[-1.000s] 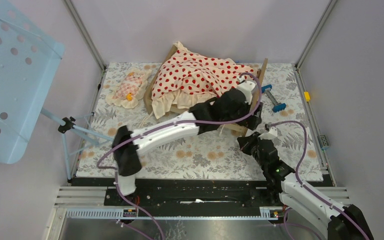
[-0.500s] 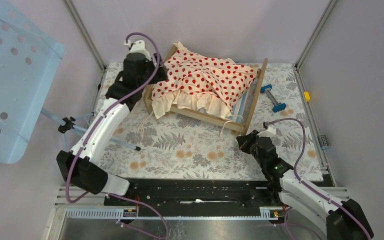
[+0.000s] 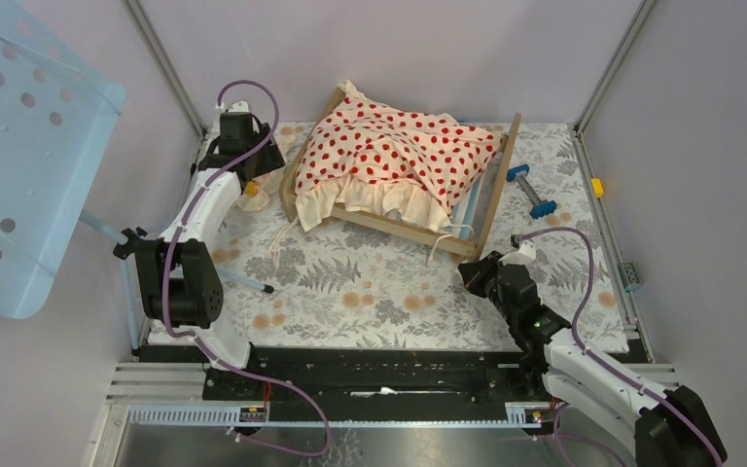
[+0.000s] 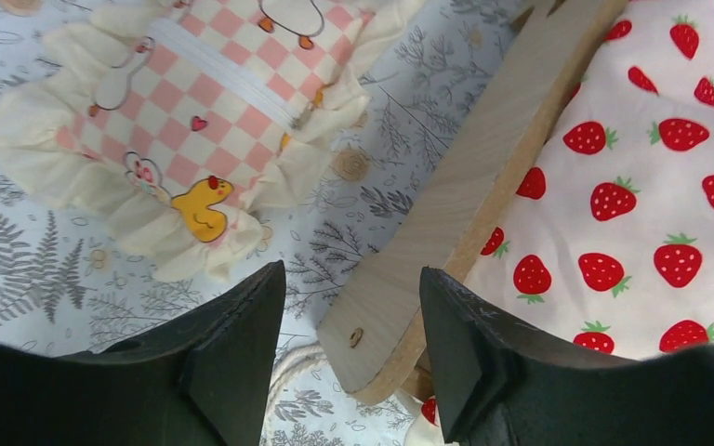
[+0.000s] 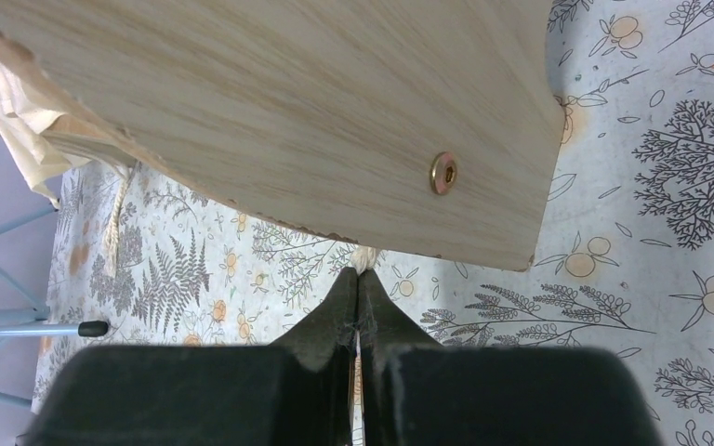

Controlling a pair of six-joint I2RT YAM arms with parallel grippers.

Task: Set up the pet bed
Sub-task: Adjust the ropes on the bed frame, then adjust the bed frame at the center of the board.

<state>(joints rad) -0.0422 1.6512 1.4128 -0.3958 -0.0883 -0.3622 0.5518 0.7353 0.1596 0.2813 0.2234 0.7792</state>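
Note:
The pet bed [image 3: 494, 185] stands at the back middle, its light-wood frame draped with the red-dotted blanket [image 3: 389, 146]; a strip of striped mattress [image 3: 469, 204] shows at its right end. My left gripper [image 3: 248, 177] hangs at the bed's left end, over the pink checked pillow [image 4: 195, 102]. In the left wrist view this gripper [image 4: 349, 274] is open, its jaws either side of the wooden end board's [image 4: 465, 177] lower corner, apart from it. My right gripper [image 3: 473, 275] is shut just below the other end board [image 5: 288, 111]. A cream cord end [image 5: 364, 256] sits at its tips [image 5: 360, 276].
A blue dumbbell-shaped toy [image 3: 531, 191] and a small yellow block [image 3: 597, 187] lie right of the bed. A perforated blue panel [image 3: 29, 165] on a thin stand [image 3: 243, 282] leans in at the left. Loose cream cords [image 3: 287, 243] trail from the bed's front.
My left arm has swung from the bed's front right corner across to its back left end, above the pillow, and its jaws have narrowed. The right arm has not moved.

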